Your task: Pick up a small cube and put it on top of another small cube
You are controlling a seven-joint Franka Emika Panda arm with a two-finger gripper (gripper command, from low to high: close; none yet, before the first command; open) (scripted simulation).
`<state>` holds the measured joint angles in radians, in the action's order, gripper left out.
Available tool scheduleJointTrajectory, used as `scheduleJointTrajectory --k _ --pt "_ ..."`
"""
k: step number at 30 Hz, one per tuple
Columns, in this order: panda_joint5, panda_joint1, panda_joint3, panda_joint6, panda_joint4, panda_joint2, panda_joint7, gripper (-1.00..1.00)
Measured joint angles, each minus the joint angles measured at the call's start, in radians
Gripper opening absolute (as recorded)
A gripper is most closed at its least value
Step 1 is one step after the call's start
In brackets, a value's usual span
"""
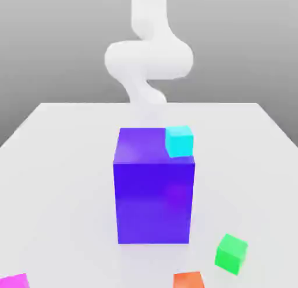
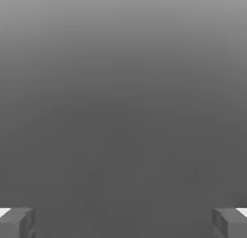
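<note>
A small magenta cube (image 1: 13, 281) lies at the near corner of the table on the exterior view's left, cut off by the picture's edge. My white arm (image 1: 148, 59) rises behind the big blue-purple block (image 1: 153, 188), far from that cube. In the hand view my gripper (image 2: 123, 222) is open: two grey fingertips (image 2: 17, 221) stand wide apart with nothing between them, and plain grey lies beyond them.
The tall blue-purple block stands mid-table. A cyan cube (image 1: 178, 141) shows at its top corner on the exterior view's right. A green cube (image 1: 231, 253) and an orange cube (image 1: 188, 280) lie near the front of the white table (image 1: 58, 164).
</note>
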<state>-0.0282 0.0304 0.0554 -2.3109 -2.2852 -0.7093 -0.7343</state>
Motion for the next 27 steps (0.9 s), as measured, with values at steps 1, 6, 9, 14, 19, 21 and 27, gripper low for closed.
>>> scheduleJointTrajectory --k 1,6,9,14,19,21,27 --pt "-0.013 0.012 0.024 -0.005 0.006 0.039 0.029 0.0" --pt "-0.086 0.063 0.131 -0.028 0.036 0.221 0.174 0.0" --pt "-0.136 0.087 0.192 -0.041 0.053 0.329 0.264 0.0" --pt "-0.232 0.101 0.267 -0.06 0.083 0.513 0.422 0.0" --pt "-0.319 0.076 0.305 -0.08 0.113 0.696 0.575 0.0" --pt "-0.344 0.056 0.308 -0.09 0.125 0.766 0.629 0.0" --pt "-0.378 0.0 0.311 -0.132 0.155 0.963 0.766 0.0"
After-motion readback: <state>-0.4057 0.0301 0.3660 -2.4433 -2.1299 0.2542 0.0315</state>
